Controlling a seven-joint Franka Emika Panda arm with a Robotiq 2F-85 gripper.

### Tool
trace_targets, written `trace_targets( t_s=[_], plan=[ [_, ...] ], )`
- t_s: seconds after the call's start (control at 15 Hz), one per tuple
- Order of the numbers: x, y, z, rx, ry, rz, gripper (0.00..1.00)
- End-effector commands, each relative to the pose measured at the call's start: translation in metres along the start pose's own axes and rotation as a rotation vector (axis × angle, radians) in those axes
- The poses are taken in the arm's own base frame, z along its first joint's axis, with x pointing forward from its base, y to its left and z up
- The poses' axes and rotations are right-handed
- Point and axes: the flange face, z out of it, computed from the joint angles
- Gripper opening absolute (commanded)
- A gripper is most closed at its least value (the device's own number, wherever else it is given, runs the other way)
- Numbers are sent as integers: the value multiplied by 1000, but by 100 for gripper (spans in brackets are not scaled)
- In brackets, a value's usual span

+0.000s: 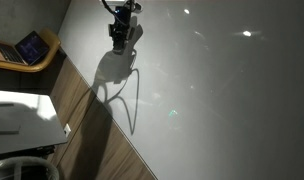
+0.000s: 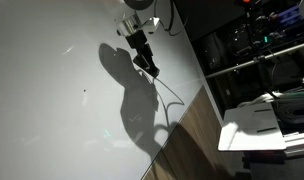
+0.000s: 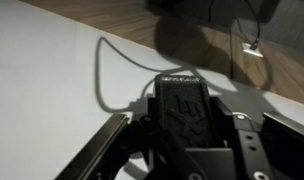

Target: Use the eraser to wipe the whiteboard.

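The end effector (image 3: 184, 128) comes in from the bottom of the wrist view with a dark rectangular eraser (image 3: 184, 105) set between its fingers. The fingers are closed in against the sides of the block and grip it, and its textured top faces the camera. The picture is dim, so the exact line where pads meet eraser is hard to make out.

The eraser is over the whiteboard (image 3: 42, 95), a large pale sheet lying flat on a wooden table (image 3: 192, 35). A thin dark curved line (image 3: 100, 75) runs across the board just left of the eraser and bends in towards it.

In both exterior views the arm reaches down from the top of the frame, and the end effector (image 1: 119, 38) (image 2: 144, 60) is over the whiteboard (image 1: 222, 90) (image 2: 52, 70), near the edge that borders the bare wood of the table (image 1: 92, 135) (image 2: 187, 140). The dark tip sits close to the start of its own long shadow, but I cannot tell whether the eraser touches the surface. The curved line (image 1: 129, 95) (image 2: 172, 100) loops through that shadow.

An open laptop (image 1: 32, 46) rests well away beyond the board's corner in an exterior view, and dark shelving (image 2: 257, 45) stands past the table edge in an exterior view
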Motion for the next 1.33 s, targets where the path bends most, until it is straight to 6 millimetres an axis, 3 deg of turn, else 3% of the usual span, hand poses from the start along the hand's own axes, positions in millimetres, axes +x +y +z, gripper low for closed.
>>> trace_targets(
  t_s=[0.0,0.13,0.33,0.6,0.8,1.07,1.27],
  plan=[
    [-78,-2,-14,132,-63,-21,29],
    [-118,-1,0,199,-138,-10,29],
    [-161,15,43,254,-234,36,29],
    [-160,36,118,271,-292,77,29],
    [-150,34,166,305,-345,102,29],
    [-148,6,203,365,-436,103,29],
    [-146,-3,221,397,-483,113,29]
  ],
)
